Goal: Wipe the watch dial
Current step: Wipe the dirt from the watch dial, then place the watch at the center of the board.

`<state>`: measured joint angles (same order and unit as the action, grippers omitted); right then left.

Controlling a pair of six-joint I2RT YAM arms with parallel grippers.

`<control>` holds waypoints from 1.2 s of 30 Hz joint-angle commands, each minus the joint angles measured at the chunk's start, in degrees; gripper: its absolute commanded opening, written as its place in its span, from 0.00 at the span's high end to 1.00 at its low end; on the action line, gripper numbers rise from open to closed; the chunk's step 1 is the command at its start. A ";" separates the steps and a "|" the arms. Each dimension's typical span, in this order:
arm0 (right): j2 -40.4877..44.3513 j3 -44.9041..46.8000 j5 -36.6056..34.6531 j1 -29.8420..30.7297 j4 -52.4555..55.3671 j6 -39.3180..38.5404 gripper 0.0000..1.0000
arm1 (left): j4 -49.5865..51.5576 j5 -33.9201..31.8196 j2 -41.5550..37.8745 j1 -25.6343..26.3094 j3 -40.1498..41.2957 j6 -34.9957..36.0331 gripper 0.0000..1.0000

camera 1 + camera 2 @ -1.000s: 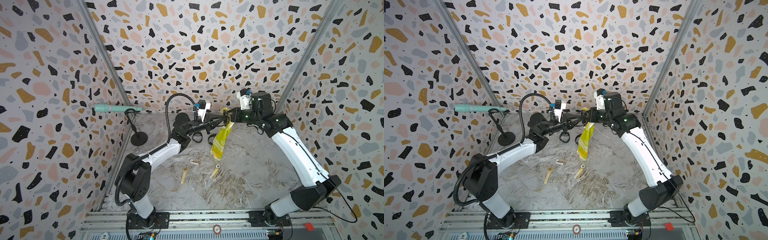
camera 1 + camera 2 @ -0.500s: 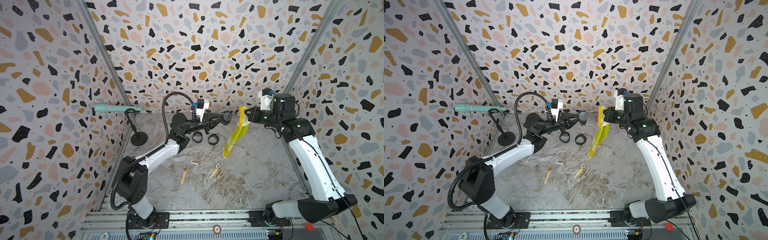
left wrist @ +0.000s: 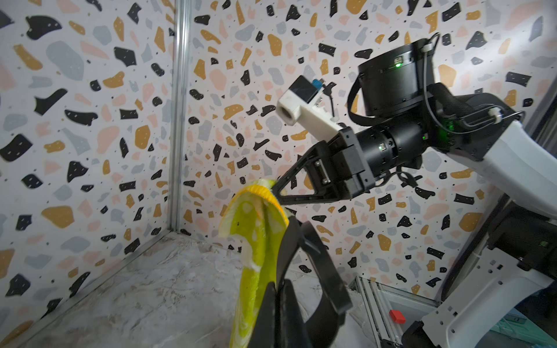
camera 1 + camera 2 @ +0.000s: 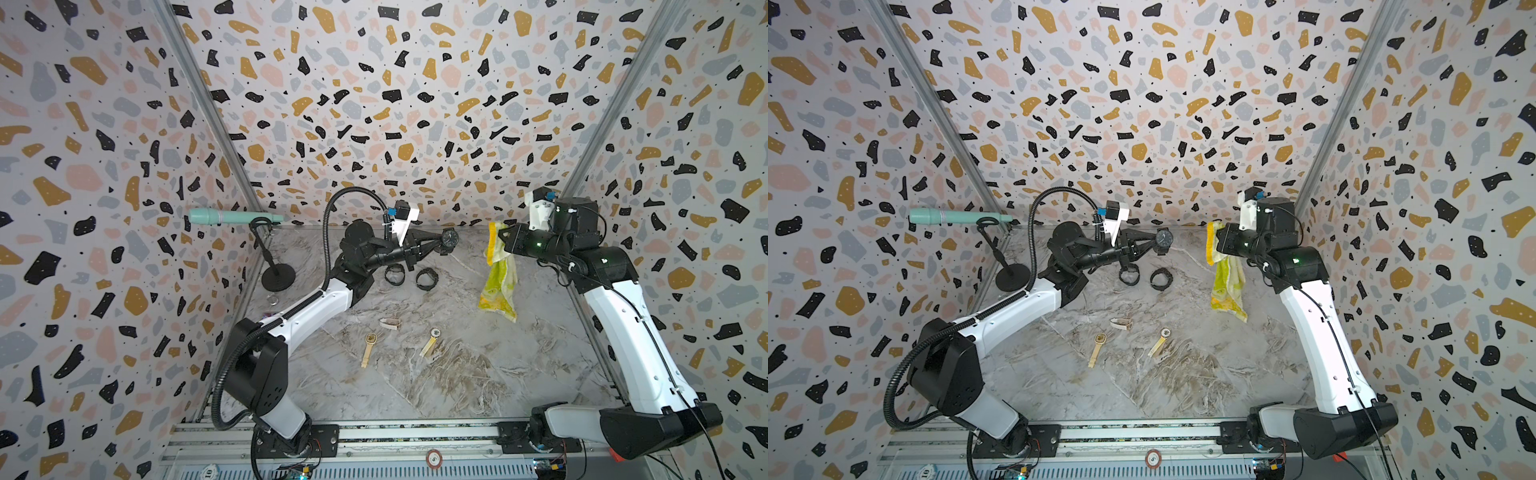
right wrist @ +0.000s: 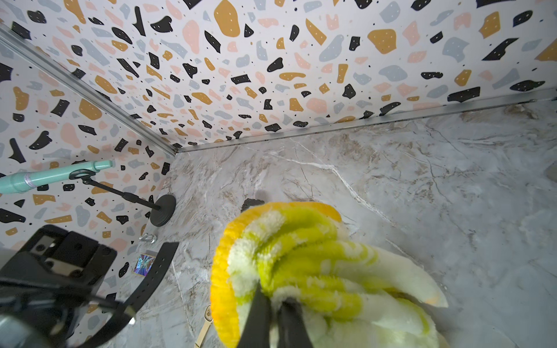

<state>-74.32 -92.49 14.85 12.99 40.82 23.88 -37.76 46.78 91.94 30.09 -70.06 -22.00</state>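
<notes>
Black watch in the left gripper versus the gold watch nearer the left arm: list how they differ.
Colour: the black watch has a dark dial and strap; the gold watch is gold throughout.
Support: the left gripper holds the black watch above the table; the gold watch lies flat on it.
Strap: the black watch's curves; the gold watch's lies straight.
Both are wristwatches.

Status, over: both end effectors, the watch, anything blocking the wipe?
Left end effector shut on black watch, held aloft. Right end effector shut on yellow cloth, hanging. Cloth apart from dial; nothing between them.
</notes>
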 commanded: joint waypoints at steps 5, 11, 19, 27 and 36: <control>3.79 2.86 0.12 -0.34 -0.99 -1.31 1.00 | 15.59 -9.50 -3.34 -4.30 5.18 6.95 1.00; 4.44 4.91 0.08 -0.60 -1.51 -1.88 1.00 | 31.06 -12.28 -1.88 -7.15 5.10 10.62 1.00; 4.57 7.37 1.14 -0.76 -3.17 -2.26 1.00 | 33.97 -16.38 1.30 -11.24 10.08 9.60 1.00; 4.79 9.34 2.20 -1.08 -4.08 -2.24 1.00 | 40.49 -19.53 5.09 -13.96 11.43 13.14 1.00; 4.87 9.60 3.16 -1.83 -3.46 -2.84 1.00 | 43.07 -23.78 11.15 -16.93 11.91 13.02 1.00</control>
<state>-71.31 -82.50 16.97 11.46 38.52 21.93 4.01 24.56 101.93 14.41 -58.72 -9.69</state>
